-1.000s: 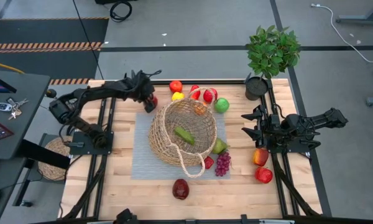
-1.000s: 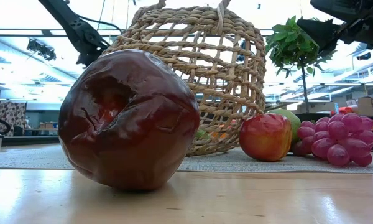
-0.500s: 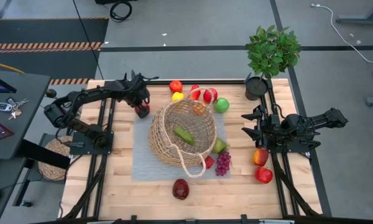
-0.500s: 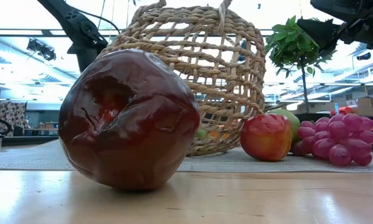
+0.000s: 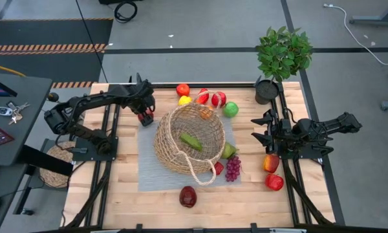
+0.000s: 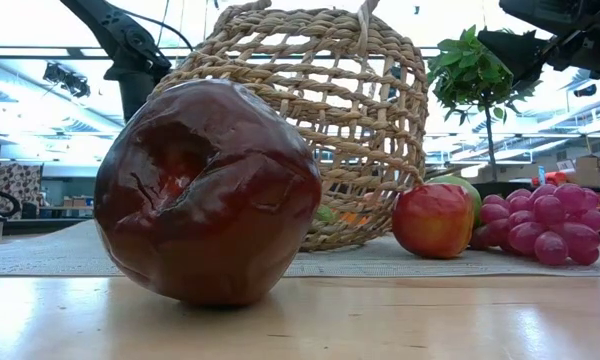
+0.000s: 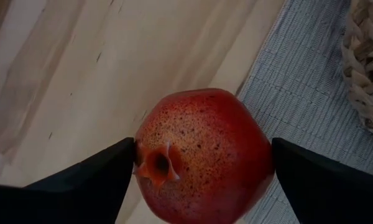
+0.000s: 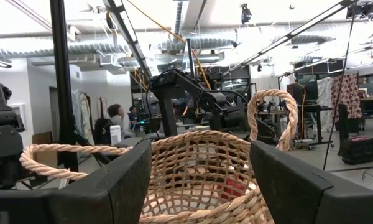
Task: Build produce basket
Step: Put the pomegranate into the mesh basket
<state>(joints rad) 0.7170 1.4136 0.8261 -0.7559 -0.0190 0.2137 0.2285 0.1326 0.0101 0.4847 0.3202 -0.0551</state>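
Observation:
The wicker basket [image 5: 189,138] stands upright on the grey mat [image 5: 149,169] with its handle [image 5: 202,175] toward the near edge. A green pepper [image 5: 191,141] and an orange piece [image 5: 208,113] are inside it. My left gripper [image 5: 144,115] is closing on a red speckled pomegranate [image 7: 202,162] over the mat's far left corner, left of the basket. My right gripper [image 5: 258,133] is open and empty to the right of the basket, which shows between its fingers in the right wrist view [image 8: 199,180]. Red apples [image 5: 218,98], a lemon [image 5: 185,99] and a green apple [image 5: 230,109] lie beyond the basket. My left gripper has the pomegranate between its two fingers [image 7: 105,171] at two opposite sides [image 7: 261,155]. The fingers come from above, pointing down. The crown [image 7: 156,163] lies beside one finger. Whether the fruit's underside is clear of the table, I cannot tell.
Grapes [image 5: 233,169], a small red piece [image 5: 217,168] and a green fruit [image 5: 227,151] lie by the basket's near right side. A dark red fruit [image 5: 188,196] lies near the front edge. Two red apples [image 5: 271,162] lie at the right. A potted plant [image 5: 281,55] stands at the far right.
My left gripper has carried the pomegranate toward the table's left edge and a little toward the near edge, away from the basket's far rim, closing on it.

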